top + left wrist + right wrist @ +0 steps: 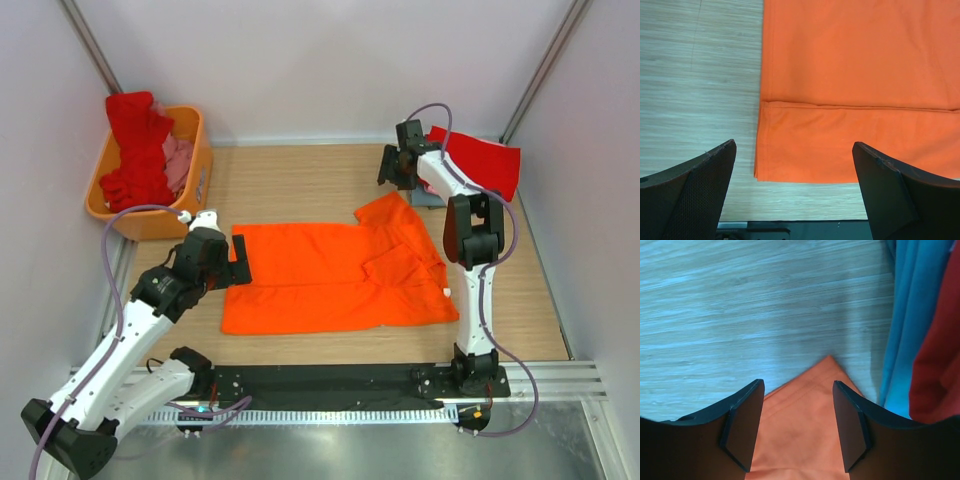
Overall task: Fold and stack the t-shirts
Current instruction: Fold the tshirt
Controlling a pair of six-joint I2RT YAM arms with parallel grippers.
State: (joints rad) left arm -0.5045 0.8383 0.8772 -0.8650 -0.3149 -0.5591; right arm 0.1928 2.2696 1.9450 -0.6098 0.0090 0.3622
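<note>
Orange cloth t-shirt (330,275) flat on wooden table (290,185); left claw (241,262) gaping wide at its edge, right claw (392,165) part-spread, empty, over sleeve; orange plastic basket (200,170), folded red t-shirt (485,160) beyond.

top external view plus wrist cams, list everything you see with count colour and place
orange t-shirt: one, bright orange, spread mid-table
red t-shirt: one, red, far right, on the grey-blue cloth
grey-blue cloth: one, grey-blue, under the red t-shirt
red cloth: one heap, red, in the basket
pink cloth: one, pink, in the basket beside the red cloth
basket: one, orange, far left corner
table: one, light wood
left tool: one, black, open, at the orange t-shirt's left edge
right tool: one, black, open, over its far right corner
</note>
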